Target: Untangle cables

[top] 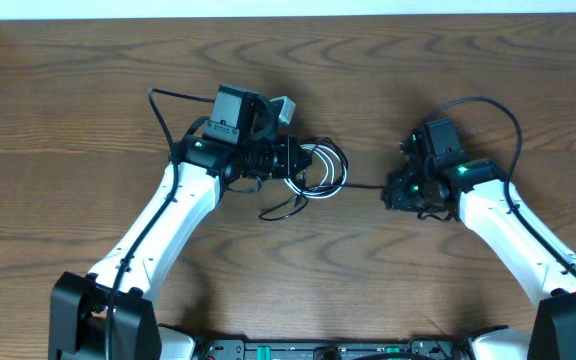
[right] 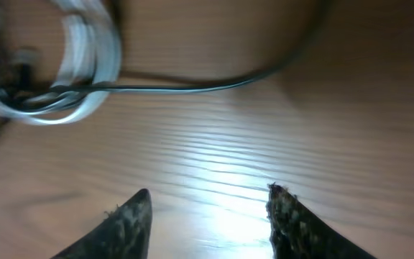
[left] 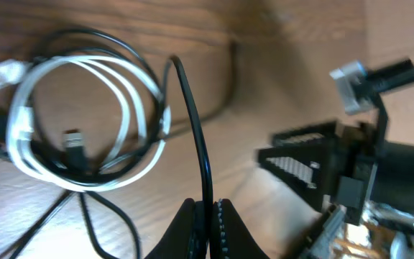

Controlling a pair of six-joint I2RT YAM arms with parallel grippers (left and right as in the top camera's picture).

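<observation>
The cables point(top: 318, 168) lie bundled mid-table: a white cable point(left: 85, 169) coiled in a loop with black cables point(left: 139, 68) threaded through it, and a small plug end point(left: 72, 139) inside the loop. My left gripper point(left: 208, 208) is shut on one black cable point(left: 196, 137), which rises from its jaws toward the loop. In the overhead view the left gripper point(top: 286, 160) sits at the bundle's left side. My right gripper point(right: 208, 198) is open and empty over bare wood, right of the white coil point(right: 85, 79). A black strand point(right: 207, 86) runs from the coil toward it. In the overhead view it point(top: 396, 188) is right of the bundle.
The wooden table point(top: 368, 290) extends all round. A thick black arm wire point(top: 503, 115) loops above the right arm, another point(top: 158, 110) by the left arm. The right arm's gripper shows in the left wrist view point(left: 322, 169).
</observation>
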